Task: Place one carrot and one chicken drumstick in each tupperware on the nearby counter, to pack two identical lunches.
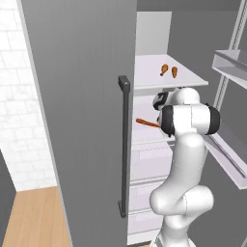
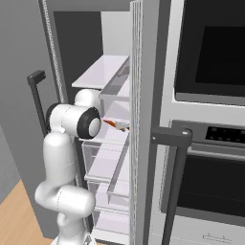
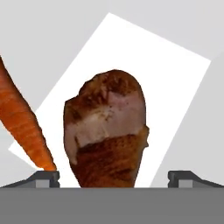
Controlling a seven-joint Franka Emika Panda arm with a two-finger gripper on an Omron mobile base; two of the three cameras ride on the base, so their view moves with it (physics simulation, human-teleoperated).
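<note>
While the arm is reached into the open fridge (image 1: 144, 159), a chicken drumstick (image 3: 107, 131) is seen close up in the hand view, sitting between the two dark fingertips (image 3: 43, 177) of the gripper (image 3: 113, 177). Jaws are spread wide, one tip each side of the drumstick; contact can't be confirmed, so nothing is taken as gripped. A carrot (image 3: 24, 131) lies just beside the drumstick at left of the hand view, tilted, its narrow tip near one fingertip. Both rest on a white shelf (image 3: 170, 83). In the left base view a carrot (image 1: 147, 122) is shown on a middle shelf by the wrist, and two more drumsticks (image 1: 169, 70) are set on the upper shelf (image 1: 185, 79), near each other. Fridge door handle (image 1: 124, 144) is seen to the arm's left.
</note>
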